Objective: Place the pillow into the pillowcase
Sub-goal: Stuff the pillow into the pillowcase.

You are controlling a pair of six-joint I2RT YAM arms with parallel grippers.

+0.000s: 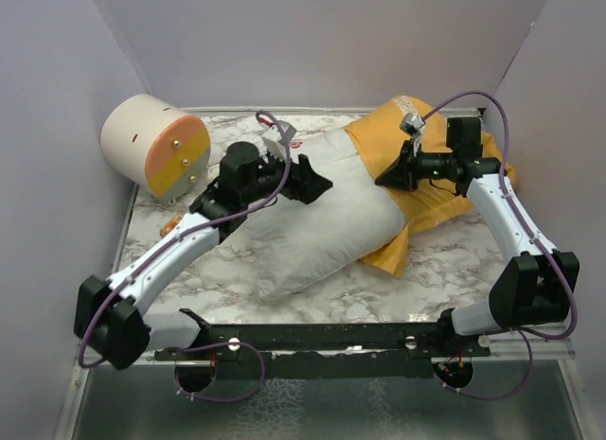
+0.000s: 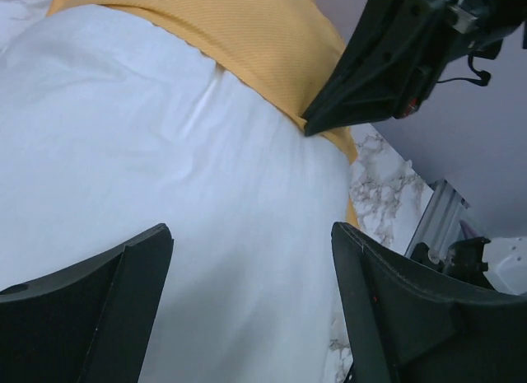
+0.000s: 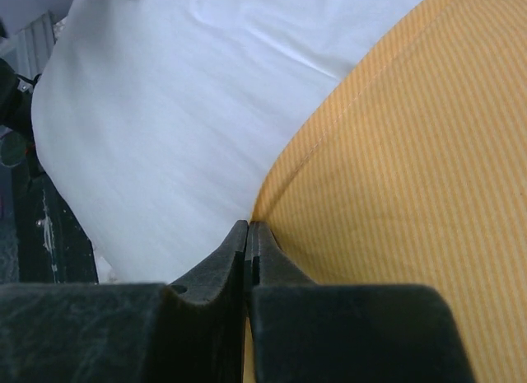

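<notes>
The white pillow (image 1: 317,222) lies across the middle of the table, its far right end inside the orange-yellow pillowcase (image 1: 431,189). My left gripper (image 1: 320,186) is open above the pillow's upper middle; in the left wrist view its gripper (image 2: 251,235) straddles the white pillow (image 2: 165,152), with the pillowcase (image 2: 247,29) beyond. My right gripper (image 1: 386,175) is shut on the pillowcase's open hem. In the right wrist view the gripper (image 3: 249,226) pinches the hem of the pillowcase (image 3: 395,152) where it meets the pillow (image 3: 181,103).
A cream-and-orange cylinder (image 1: 156,145) lies at the far left corner of the marble table (image 1: 445,270). Grey walls stand round the back and sides. A black rail (image 1: 331,341) runs along the near edge between the arm bases.
</notes>
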